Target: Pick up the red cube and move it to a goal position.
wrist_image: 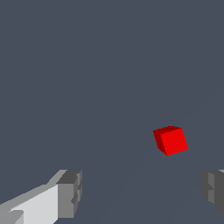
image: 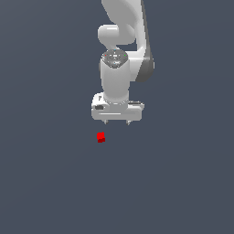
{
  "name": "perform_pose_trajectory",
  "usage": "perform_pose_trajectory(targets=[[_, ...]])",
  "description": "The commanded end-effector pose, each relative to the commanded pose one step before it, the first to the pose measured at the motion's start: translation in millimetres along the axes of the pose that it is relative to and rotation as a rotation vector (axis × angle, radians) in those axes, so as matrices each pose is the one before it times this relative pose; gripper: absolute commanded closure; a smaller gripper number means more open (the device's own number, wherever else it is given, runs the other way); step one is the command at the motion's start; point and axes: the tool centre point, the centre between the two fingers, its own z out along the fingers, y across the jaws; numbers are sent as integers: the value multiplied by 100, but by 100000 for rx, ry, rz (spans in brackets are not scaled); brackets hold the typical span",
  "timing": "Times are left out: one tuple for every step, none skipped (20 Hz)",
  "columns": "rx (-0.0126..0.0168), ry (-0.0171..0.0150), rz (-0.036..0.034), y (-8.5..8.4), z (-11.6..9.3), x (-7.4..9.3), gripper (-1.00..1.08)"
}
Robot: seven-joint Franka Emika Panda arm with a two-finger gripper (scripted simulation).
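Plainly, the red cube (image: 101, 137) is small and unmarked, bright red on its lit face with darker shaded sides, and in the wrist view (wrist_image: 170, 140) it sits turned slightly askew. It rests alone on the dark grey table (image: 50, 183). In the exterior view it lies at about seven o'clock from the jaws (image: 117, 122), near them but apart. The white arm (image: 121, 68) holds the jaws pointing down, spread wide, wider than the cube, with nothing between the grey fingertips (wrist_image: 70, 192) and nothing touched.
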Motion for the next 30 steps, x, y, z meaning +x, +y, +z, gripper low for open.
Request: perform_pose_trajectory(targets=[[0, 0, 0, 1, 0, 0, -92], [0, 0, 0, 43, 24, -3, -92], [-13, -7, -182, 17, 75, -15, -92], [-15, -10, -239, 68, 125, -22, -92], [-21, -14, -330, 98, 175, -31, -92], [-26, -17, -419, 130, 224, -40, -92], [-32, -21, -520, 154, 275, -48, -92], [-37, -25, -604, 188, 324, -56, -92], [-43, -29, -702, 215, 375, -64, -92], [-49, -32, -797, 243, 425, -72, -92], [-55, -36, -893, 271, 476, -80, -92], [-60, -40, -984, 302, 527, -88, -92], [-66, -44, -1080, 331, 578, -95, -92], [-71, -47, -1177, 360, 630, -102, -92], [-77, -51, -1272, 391, 683, -108, -92], [-82, -54, -1364, 418, 733, -114, -92], [-86, -57, -1443, 444, 777, -118, -92], [-91, -59, -1512, 467, 816, -119, -92], [-95, -61, -1577, 487, 851, -119, -92], [-94, -59, -1555, 482, 841, -114, -92], [-88, -55, -1468, 458, 796, -106, -92], [-83, -52, -1383, 431, 751, -98, -92], [-79, -48, -1298, 405, 706, -88, -92], [-77, -44, -1213, 382, 659, -75, -92], [-75, -41, -1125, 358, 612, -62, -92], [-73, -38, -1035, 333, 563, -51, -92], [-68, -35, -946, 305, 515, -43, -92], [-62, -31, -851, 276, 464, -38, -92], [-56, -28, -754, 244, 411, -32, -92], [-49, -24, -653, 213, 357, -27, -92]])
